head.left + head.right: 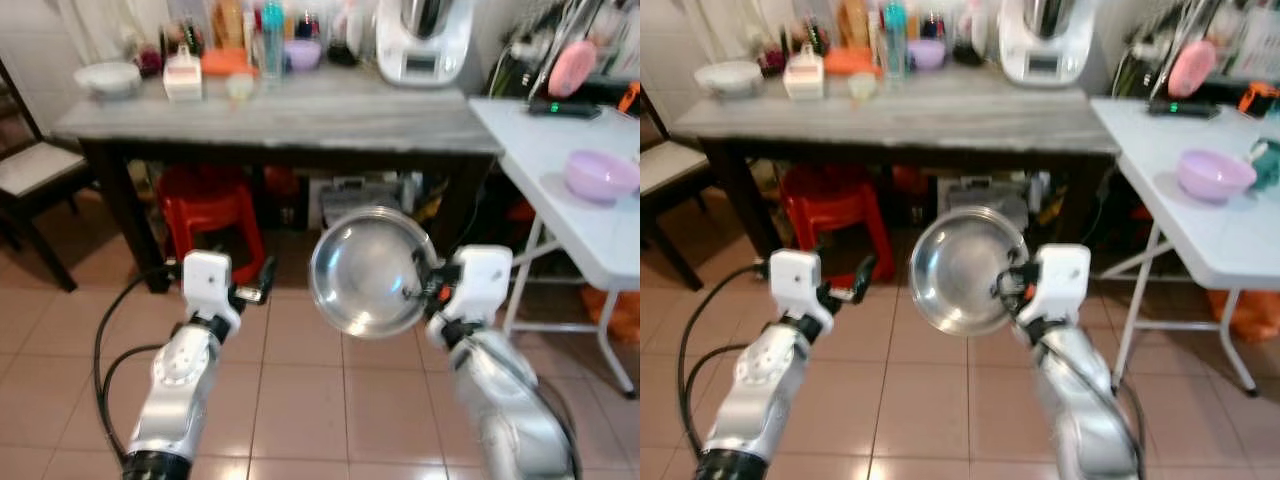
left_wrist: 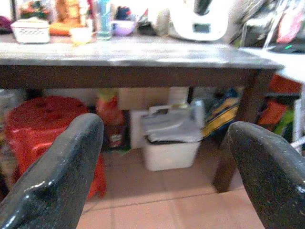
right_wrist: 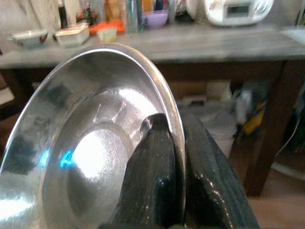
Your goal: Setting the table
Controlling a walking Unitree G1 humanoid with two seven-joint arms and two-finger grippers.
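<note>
A shiny steel bowl (image 1: pixel 368 270) hangs in the air over the tiled floor, tilted with its hollow facing me. My right gripper (image 1: pixel 432 282) is shut on the bowl's rim, one finger (image 3: pixel 151 176) inside and the other outside. My left gripper (image 1: pixel 255 288) is held out beside it at the same height, open and holding nothing; its two black fingers (image 2: pixel 52 176) stand wide apart. Ahead stands a long grey-topped table (image 1: pixel 300 115) on dark legs. A white folding table (image 1: pixel 560 170) stands to the right with a pink bowl (image 1: pixel 600 175) on it.
The grey table carries bottles, a white bowl (image 1: pixel 108 77), a white box (image 1: pixel 183 75) and a white kitchen machine (image 1: pixel 422 40). Under it sit a red stool (image 1: pixel 210 215) and a white bin (image 2: pixel 171 143). A dark chair (image 1: pixel 30 175) stands at the left.
</note>
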